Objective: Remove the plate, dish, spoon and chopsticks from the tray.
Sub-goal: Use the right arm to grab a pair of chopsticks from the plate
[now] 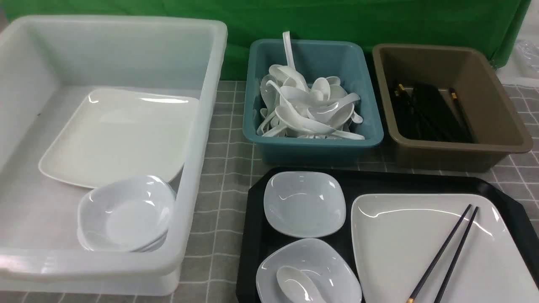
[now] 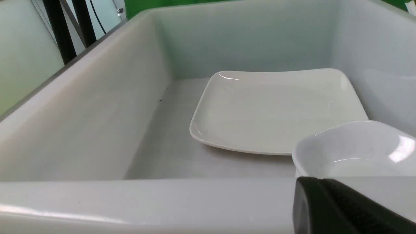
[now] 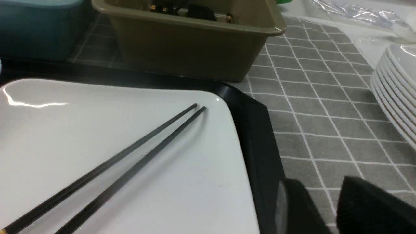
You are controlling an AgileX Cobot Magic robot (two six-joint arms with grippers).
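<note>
The black tray [image 1: 252, 235] lies at the front right. On it the large white plate [image 1: 404, 252] carries the black chopsticks [image 1: 446, 252], laid side by side. To the plate's left, one small dish [image 1: 304, 203] stands empty and a nearer dish [image 1: 328, 265] holds the white spoon [image 1: 297, 286]. Neither gripper shows in the front view. In the right wrist view my right gripper [image 3: 321, 191] is open and empty over the tablecloth, just beside the tray's [image 3: 260, 130] right rim, near the plate [image 3: 97, 123] and chopsticks [image 3: 130, 165]. My left gripper [image 2: 320, 179] is shut and empty, outside the white tub's near wall.
A big white tub [image 1: 202, 126] at the left holds another large plate [image 1: 118, 139] and stacked small dishes [image 1: 126, 214]. Behind the tray stand a teal tub [image 1: 316, 145] of spoons and a brown tub [image 1: 497, 105] of chopsticks. More plates [image 3: 396, 84] are stacked at the far right.
</note>
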